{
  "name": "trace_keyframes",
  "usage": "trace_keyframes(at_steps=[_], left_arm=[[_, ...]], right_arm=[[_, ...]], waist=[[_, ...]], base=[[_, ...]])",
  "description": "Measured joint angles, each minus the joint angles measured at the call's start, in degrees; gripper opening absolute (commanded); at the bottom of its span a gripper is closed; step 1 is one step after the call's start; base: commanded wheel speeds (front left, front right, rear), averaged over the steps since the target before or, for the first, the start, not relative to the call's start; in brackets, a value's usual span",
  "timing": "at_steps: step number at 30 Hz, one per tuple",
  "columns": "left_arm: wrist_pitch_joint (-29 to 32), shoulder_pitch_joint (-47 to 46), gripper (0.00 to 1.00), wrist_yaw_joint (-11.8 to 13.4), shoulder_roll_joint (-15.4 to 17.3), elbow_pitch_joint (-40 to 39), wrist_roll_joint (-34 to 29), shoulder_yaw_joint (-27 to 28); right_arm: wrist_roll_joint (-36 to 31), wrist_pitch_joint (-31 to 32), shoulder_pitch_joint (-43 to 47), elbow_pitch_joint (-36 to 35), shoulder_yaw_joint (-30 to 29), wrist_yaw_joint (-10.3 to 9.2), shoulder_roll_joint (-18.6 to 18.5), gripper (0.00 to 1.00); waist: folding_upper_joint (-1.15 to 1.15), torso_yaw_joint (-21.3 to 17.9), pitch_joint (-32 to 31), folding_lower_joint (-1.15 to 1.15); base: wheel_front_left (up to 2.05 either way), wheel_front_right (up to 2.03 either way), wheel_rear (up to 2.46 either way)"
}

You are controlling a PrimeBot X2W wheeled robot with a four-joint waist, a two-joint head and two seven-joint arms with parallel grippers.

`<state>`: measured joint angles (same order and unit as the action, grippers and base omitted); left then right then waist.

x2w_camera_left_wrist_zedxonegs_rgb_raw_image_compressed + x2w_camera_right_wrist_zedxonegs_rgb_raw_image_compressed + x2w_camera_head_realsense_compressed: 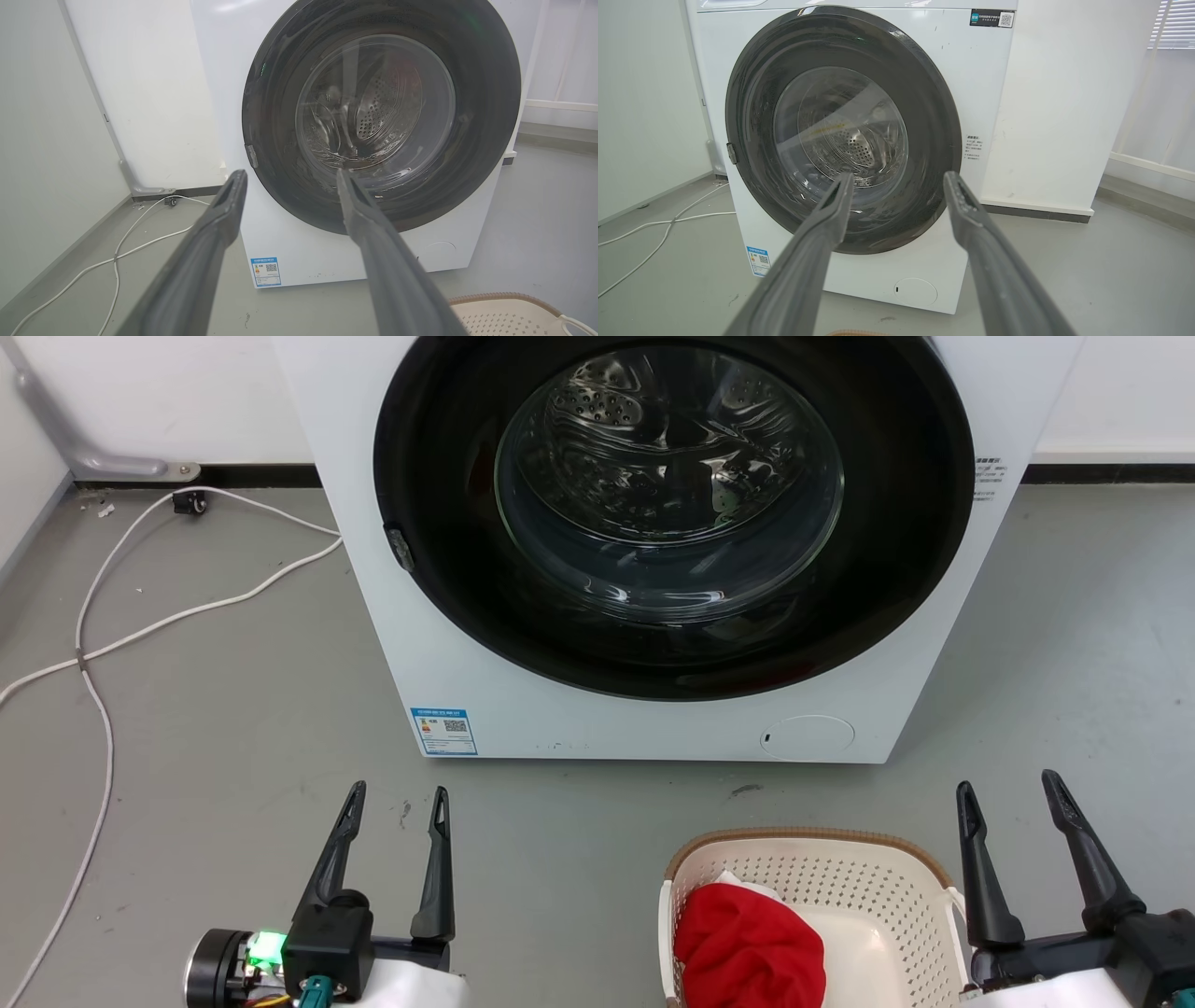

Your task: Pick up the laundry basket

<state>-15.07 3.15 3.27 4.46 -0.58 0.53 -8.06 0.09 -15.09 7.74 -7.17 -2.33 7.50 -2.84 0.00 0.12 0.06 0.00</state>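
Head view has the laundry basket (803, 834) low and right of centre on the grey floor (233, 709), in front of the washing machine (467, 644) and apart from it; a red cloth (747, 943) lies in its left half. Both pincers stand spread and empty: the left gripper (399, 791) is well to the left of the basket, the right gripper (1006, 782) just beside its right handle (956, 900); they hang well above the floor. I judge the task at its start, the reach not yet made; next, each arm must come down to the handle on its own side, the left having farther to go, and both must close evenly so the load does not tip.
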Motion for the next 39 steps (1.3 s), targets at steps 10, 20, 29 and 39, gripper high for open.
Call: trace_keyframes(at_steps=[10, 20, 29, 39], left_arm=[[0.00, -0.03, 1.00, -0.41, -0.15, 0.34, -0.13, -0.16], [-0.01, -5.22, 1.00, -5.54, -0.93, 5.71, 1.23, -3.96], [0.00, -15.10, 1.00, -9.04, -1.32, 16.39, 1.23, -9.13], [-0.01, -25.61, 1.00, -10.46, -1.35, 29.04, 1.68, -14.23]], right_arm=[[-0.70, 0.00, 0.14, 0.53, -1.43, 0.00, 0.00, 1.00], [-6.05, 0.00, -2.55, 8.27, -7.26, 0.00, -0.03, 1.00], [-10.12, 0.00, -11.13, 16.61, -12.43, 0.01, -0.04, 1.00], [-13.21, -0.01, -19.68, 26.11, -15.80, 0.01, -0.04, 1.00]], waist=[[0.00, -0.16, 0.54, 0.00], [0.00, -0.93, 4.31, 0.00], [0.00, -2.43, 12.41, 0.01], [0.00, -5.01, 22.77, 0.01]], base=[[0.00, 0.00, 0.00], [0.00, 0.00, 0.00], [0.00, 0.00, 0.00], [0.00, 0.00, 0.00]])
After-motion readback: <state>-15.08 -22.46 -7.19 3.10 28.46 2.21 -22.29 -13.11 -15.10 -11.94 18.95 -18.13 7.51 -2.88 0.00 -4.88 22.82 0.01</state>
